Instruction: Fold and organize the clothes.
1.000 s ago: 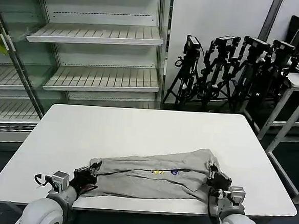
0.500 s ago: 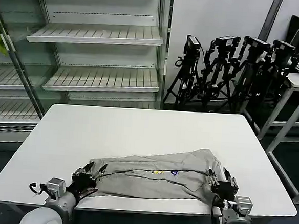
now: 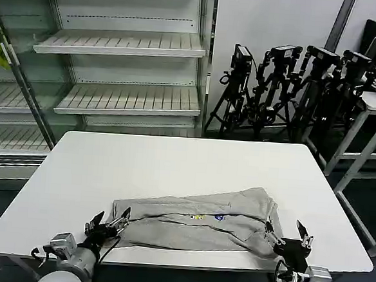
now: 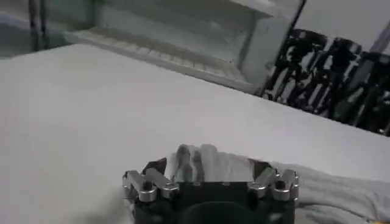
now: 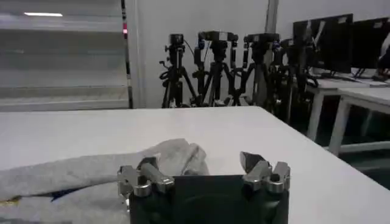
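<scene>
While lying lengthwise across the lower centre, the shirt (image 3: 195,218) is stretching between the left gripper (image 3: 109,222) and right gripper (image 3: 288,230), both gaping wide and empty at its ends.

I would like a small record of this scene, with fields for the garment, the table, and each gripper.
garment: grey shirt, folded into a long band, lying near the table's front edge, small colour print on top
table: white table, shirt is the one thing on it
left gripper: left gripper, open, at the shirt's left end, at the front edge
right gripper: right gripper, open, at the shirt's right end
background: shelves, camera tripods
</scene>
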Robot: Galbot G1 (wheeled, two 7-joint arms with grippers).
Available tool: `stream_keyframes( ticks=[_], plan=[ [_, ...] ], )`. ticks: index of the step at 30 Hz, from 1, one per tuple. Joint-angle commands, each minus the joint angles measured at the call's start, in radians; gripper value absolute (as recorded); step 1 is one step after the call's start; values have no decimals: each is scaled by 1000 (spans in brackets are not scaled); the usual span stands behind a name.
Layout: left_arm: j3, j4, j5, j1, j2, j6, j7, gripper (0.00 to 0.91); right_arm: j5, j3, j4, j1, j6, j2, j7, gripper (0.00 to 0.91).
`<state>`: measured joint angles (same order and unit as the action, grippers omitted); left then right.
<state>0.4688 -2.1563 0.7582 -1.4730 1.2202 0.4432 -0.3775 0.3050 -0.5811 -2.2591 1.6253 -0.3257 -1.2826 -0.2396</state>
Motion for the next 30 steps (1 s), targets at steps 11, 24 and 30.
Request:
stream_keyframes(
  ticks=[11, 24, 30],
  plan=[
    [-38, 100, -15, 8, 127, -54, -33, 60, -11, -14, -43, 57, 18, -16, -4, 907],
    [-56, 72, -10, -40, 139, -66, -19, 60, -12, -5, -64, 57, 17, -29, -10, 907],
    [-18, 52, 31, -21, 123, -63, -19, 60, -14, -3, -70, 58, 22, -39, -16, 907]
  ],
)
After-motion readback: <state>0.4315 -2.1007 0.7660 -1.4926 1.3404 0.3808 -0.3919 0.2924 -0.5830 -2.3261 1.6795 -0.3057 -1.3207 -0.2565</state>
